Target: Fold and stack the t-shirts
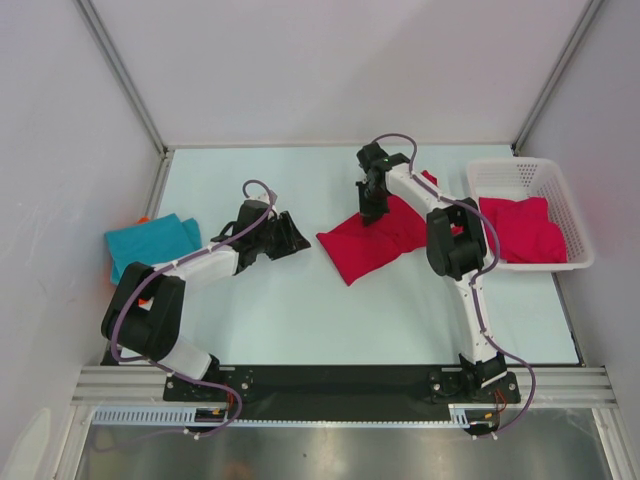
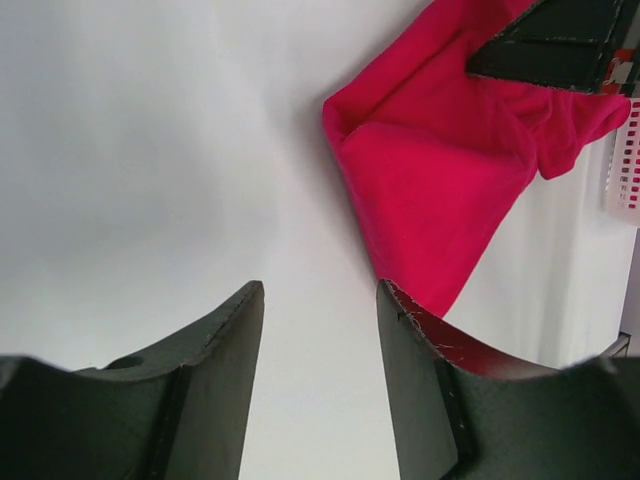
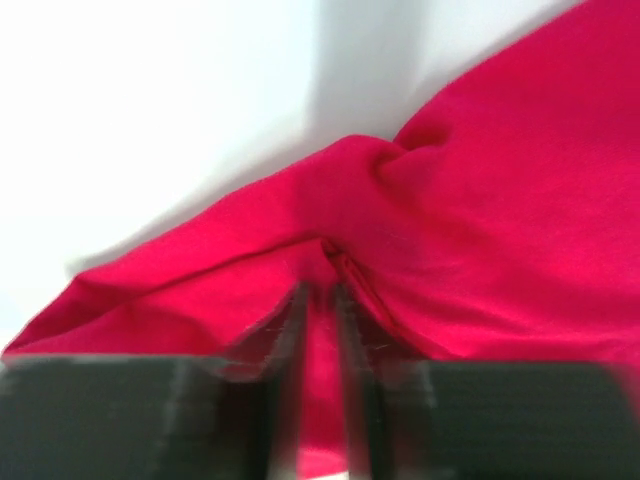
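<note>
A crimson red t-shirt [image 1: 365,248] [image 2: 440,180] lies crumpled in the middle of the table. My right gripper [image 1: 372,212] [image 3: 320,295] sits at its far edge, jaws nearly together with nothing pinched between them. My left gripper [image 1: 290,240] [image 2: 320,300] hovers low over bare table to the left of that shirt, open, with nothing between its fingers. A folded teal t-shirt [image 1: 150,243] rests at the far left, and an orange t-shirt [image 1: 143,220] peeks out from under it. Another red t-shirt [image 1: 525,230] lies in the basket.
A white mesh basket [image 1: 520,165] [image 2: 625,170] stands at the right side of the table. White walls close in the table on the left, back and right. The right arm's black gripper body [image 2: 560,45] shows at the top of the left wrist view.
</note>
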